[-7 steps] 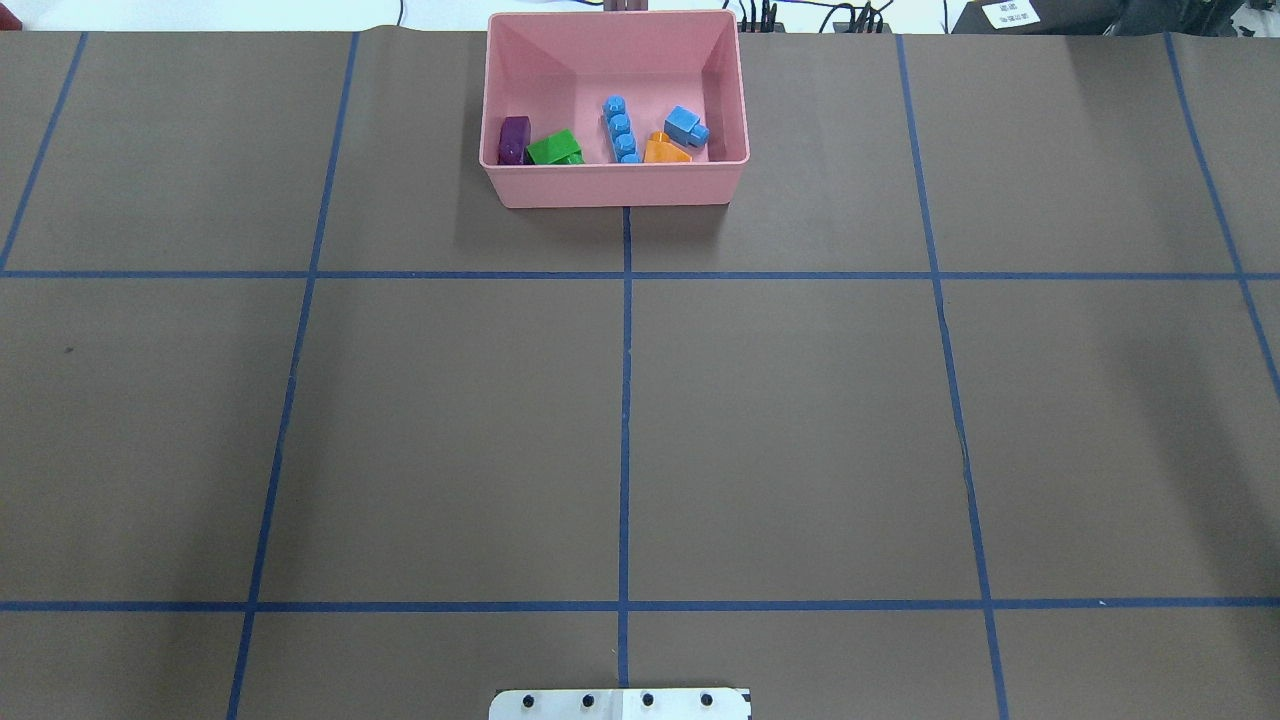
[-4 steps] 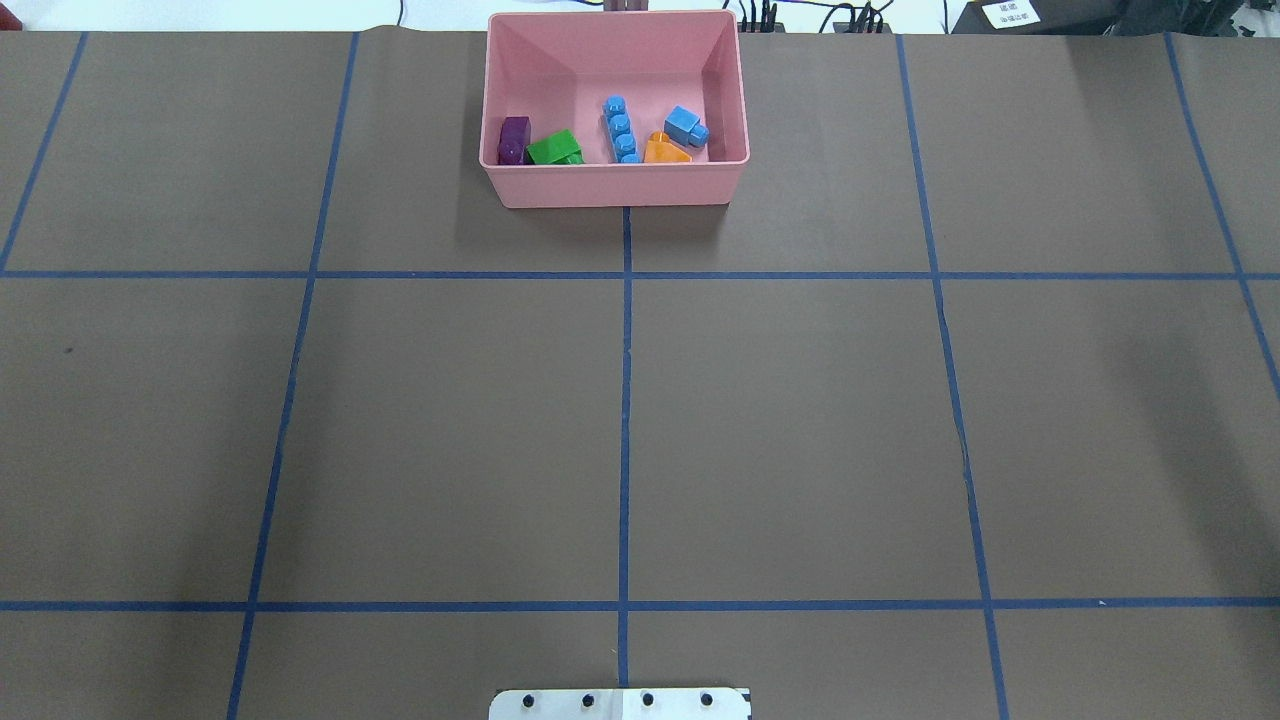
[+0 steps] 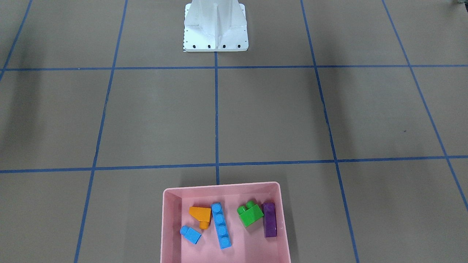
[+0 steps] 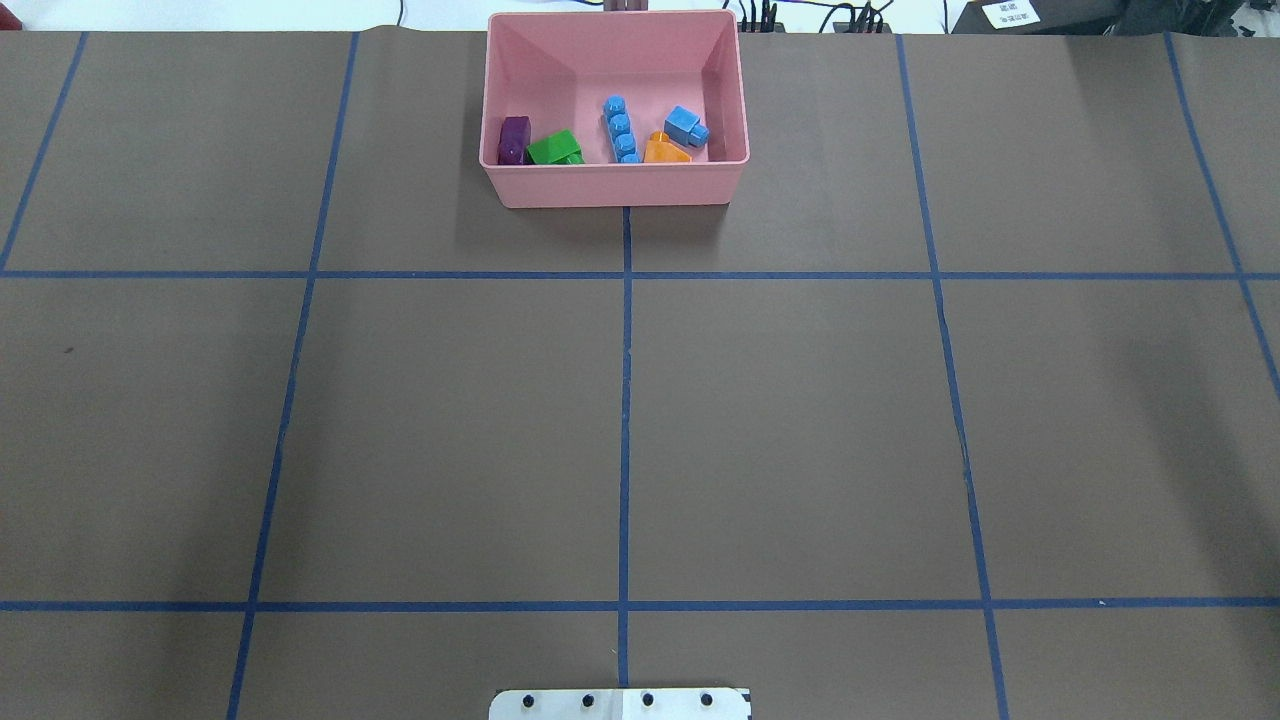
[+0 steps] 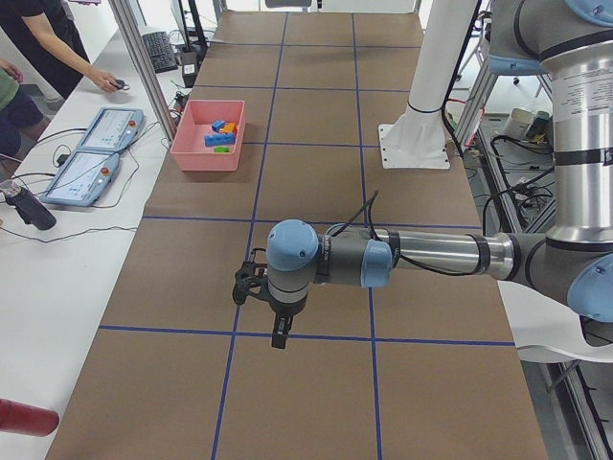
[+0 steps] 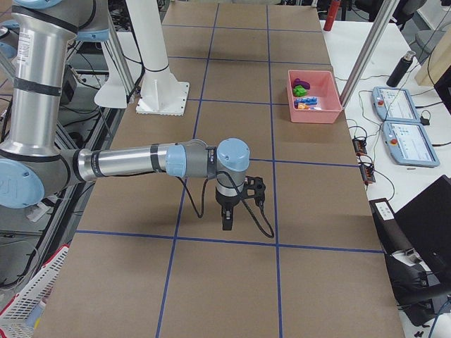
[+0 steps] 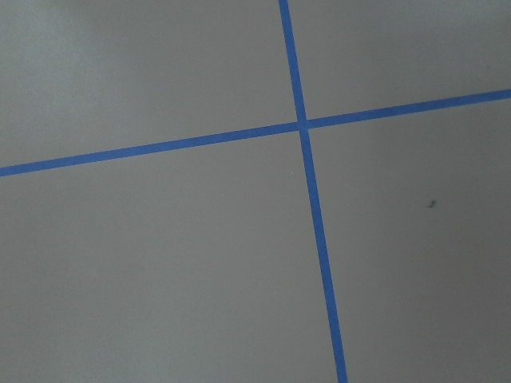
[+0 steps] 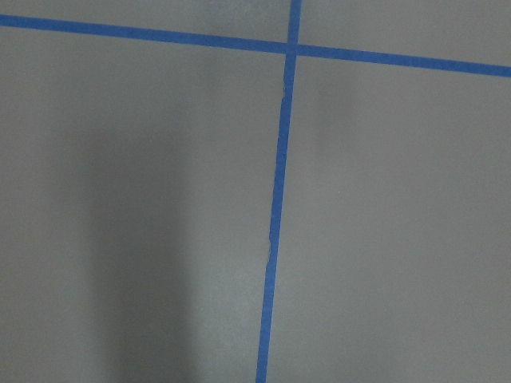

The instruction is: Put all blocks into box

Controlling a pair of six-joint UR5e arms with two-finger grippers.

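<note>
The pink box (image 4: 615, 185) stands at the table's far middle; it also shows in the front view (image 3: 169, 223). All five blocks lie inside it: the purple one (image 4: 514, 139), the green one (image 4: 553, 149), the long blue one (image 4: 620, 129), the orange one (image 4: 664, 151) and the small blue one (image 4: 686, 126). My left gripper (image 5: 279, 335) and right gripper (image 6: 226, 222) show only in the side views, hanging over bare table far from the box. I cannot tell whether they are open or shut. The wrist views show only table and tape.
The white robot base (image 3: 215, 27) stands at the table's near middle. Blue tape lines grid the brown table. Control tablets (image 5: 105, 129) and a person's hand lie on the side bench beyond the box.
</note>
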